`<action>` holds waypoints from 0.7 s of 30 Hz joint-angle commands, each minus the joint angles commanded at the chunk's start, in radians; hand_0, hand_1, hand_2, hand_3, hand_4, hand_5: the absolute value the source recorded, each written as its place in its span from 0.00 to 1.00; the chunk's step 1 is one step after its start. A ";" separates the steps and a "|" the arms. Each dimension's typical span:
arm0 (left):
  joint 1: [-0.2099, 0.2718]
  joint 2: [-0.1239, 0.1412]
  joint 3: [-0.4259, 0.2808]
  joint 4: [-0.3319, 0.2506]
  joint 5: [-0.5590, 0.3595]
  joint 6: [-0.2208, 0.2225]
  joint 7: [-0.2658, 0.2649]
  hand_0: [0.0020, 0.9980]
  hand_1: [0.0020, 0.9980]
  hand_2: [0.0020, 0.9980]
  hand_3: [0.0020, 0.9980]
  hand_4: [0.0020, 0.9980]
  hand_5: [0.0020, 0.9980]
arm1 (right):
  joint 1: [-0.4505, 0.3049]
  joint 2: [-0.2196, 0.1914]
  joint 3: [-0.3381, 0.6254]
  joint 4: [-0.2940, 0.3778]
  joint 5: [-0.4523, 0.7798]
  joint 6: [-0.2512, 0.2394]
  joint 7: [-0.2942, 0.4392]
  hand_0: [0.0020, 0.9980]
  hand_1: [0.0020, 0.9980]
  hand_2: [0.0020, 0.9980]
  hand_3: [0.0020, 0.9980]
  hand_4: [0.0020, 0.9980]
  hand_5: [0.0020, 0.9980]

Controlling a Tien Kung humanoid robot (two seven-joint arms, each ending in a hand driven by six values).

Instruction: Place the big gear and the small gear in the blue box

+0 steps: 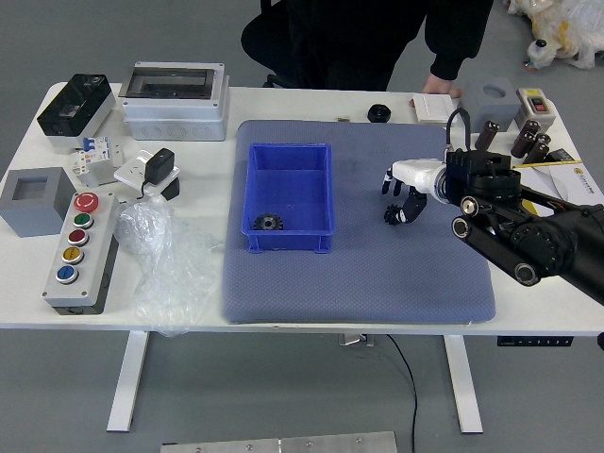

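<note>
Black toothed gear (268, 222) in blue box (293, 243), near-left corner; judged light, rigid, best pinched across its rim. Right robot hand (421, 174) beside box: grip undetermined; second gear unconfirmed.

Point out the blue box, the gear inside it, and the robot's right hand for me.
Blue box (288, 242): head view, on its near wall.
Black gear (269, 222): head view, on its middle.
Right hand (421, 176): head view, on its white shell.
</note>
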 joint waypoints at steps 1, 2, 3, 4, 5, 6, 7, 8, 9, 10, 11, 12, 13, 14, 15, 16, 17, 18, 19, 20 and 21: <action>0.000 0.000 0.000 0.000 0.000 0.000 0.000 0.86 0.83 0.83 0.78 0.60 0.37 | -0.001 0.001 0.000 -0.001 0.001 0.000 0.000 0.51 0.55 0.71 0.71 0.72 0.03; 0.000 0.000 -0.001 0.000 0.001 0.000 0.000 0.86 0.83 0.83 0.78 0.60 0.37 | -0.001 0.002 -0.001 -0.002 0.001 0.000 0.000 0.51 0.55 0.71 0.71 0.72 0.03; -0.001 0.000 -0.001 0.000 0.000 0.000 0.000 0.86 0.83 0.83 0.78 0.60 0.37 | -0.002 0.003 -0.001 -0.003 0.002 0.000 0.000 0.51 0.55 0.71 0.71 0.72 0.03; -0.001 -0.001 -0.001 0.000 0.001 0.000 0.000 0.86 0.83 0.83 0.78 0.60 0.37 | -0.003 0.003 -0.002 -0.005 0.002 0.000 0.000 0.51 0.54 0.71 0.71 0.72 0.03; -0.001 -0.001 -0.001 0.000 0.001 0.000 0.000 0.86 0.83 0.83 0.78 0.60 0.37 | -0.003 0.004 -0.002 -0.005 0.003 0.000 0.001 0.51 0.54 0.71 0.71 0.72 0.03; -0.001 -0.001 -0.001 0.000 0.001 0.000 0.000 0.86 0.83 0.83 0.78 0.60 0.37 | -0.004 0.004 -0.002 -0.006 0.003 -0.001 0.001 0.51 0.54 0.71 0.71 0.72 0.03; -0.001 -0.001 -0.001 0.000 0.001 0.000 0.000 0.86 0.83 0.83 0.78 0.60 0.37 | -0.004 0.004 -0.001 -0.007 0.004 -0.001 0.001 0.51 0.54 0.71 0.71 0.72 0.03; -0.001 -0.001 -0.001 0.000 0.000 0.000 0.000 0.86 0.83 0.83 0.78 0.60 0.37 | -0.005 0.005 -0.001 -0.008 0.004 -0.001 0.001 0.51 0.54 0.71 0.71 0.72 0.03; -0.001 -0.002 -0.001 0.000 0.000 0.000 0.000 0.86 0.83 0.83 0.78 0.60 0.37 | -0.006 0.005 0.000 -0.008 0.004 -0.001 0.001 0.51 0.54 0.71 0.71 0.72 0.03; 0.000 -0.002 -0.001 0.000 0.000 0.000 0.000 0.86 0.83 0.83 0.78 0.60 0.37 | -0.006 0.005 0.000 -0.009 0.005 -0.001 0.001 0.51 0.54 0.71 0.70 0.72 0.04; 0.000 -0.002 -0.001 0.000 0.000 0.000 0.000 0.86 0.83 0.83 0.78 0.60 0.37 | -0.007 0.005 0.000 -0.009 0.005 -0.001 0.001 0.51 0.54 0.71 0.70 0.72 0.04; 0.000 -0.002 -0.001 0.000 0.000 0.000 0.000 0.86 0.83 0.83 0.78 0.60 0.37 | -0.008 0.005 0.000 -0.009 0.006 -0.001 0.001 0.51 0.54 0.71 0.70 0.72 0.04; 0.000 -0.002 -0.002 0.000 0.000 0.000 0.000 0.86 0.83 0.83 0.78 0.60 0.37 | -0.009 0.005 0.000 -0.009 0.006 -0.001 0.001 0.51 0.54 0.71 0.70 0.72 0.04; 0.000 -0.003 -0.002 0.000 0.000 0.000 0.000 0.86 0.83 0.83 0.78 0.60 0.37 | -0.010 0.005 0.001 -0.009 0.006 -0.001 0.001 0.51 0.54 0.71 0.70 0.72 0.04; 0.000 -0.003 -0.002 0.000 0.000 0.000 0.000 0.86 0.83 0.83 0.78 0.60 0.37 | -0.011 0.005 0.001 -0.010 0.006 -0.001 0.001 0.51 0.54 0.71 0.70 0.72 0.04; 0.000 -0.003 -0.002 0.000 0.000 0.000 0.000 0.86 0.83 0.83 0.78 0.60 0.37 | -0.012 0.005 0.001 -0.010 0.006 -0.001 0.001 0.51 0.54 0.70 0.69 0.72 0.04; 0.000 -0.004 -0.002 0.000 0.000 0.000 0.000 0.86 0.83 0.83 0.78 0.60 0.37 | -0.013 0.006 0.002 -0.010 0.007 -0.001 0.001 0.51 0.54 0.70 0.69 0.72 0.04; 0.000 -0.004 -0.002 0.000 0.001 0.000 0.000 0.86 0.83 0.83 0.78 0.60 0.37 | -0.014 0.006 0.002 -0.011 0.007 -0.002 0.001 0.51 0.54 0.70 0.69 0.72 0.04; 0.000 -0.004 -0.002 0.000 0.001 0.000 0.000 0.86 0.83 0.83 0.78 0.60 0.37 | -0.015 0.007 0.003 -0.011 0.007 -0.002 0.001 0.51 0.54 0.70 0.69 0.72 0.04; 0.000 -0.005 -0.003 0.000 0.001 0.000 0.000 0.86 0.83 0.83 0.78 0.60 0.37 | -0.016 0.007 0.003 -0.012 0.007 -0.002 0.001 0.51 0.54 0.70 0.69 0.72 0.04; 0.000 -0.005 -0.003 0.000 0.001 0.000 0.000 0.86 0.83 0.83 0.78 0.60 0.37 | -0.018 0.007 0.004 -0.012 0.007 -0.003 0.001 0.51 0.54 0.70 0.69 0.72 0.04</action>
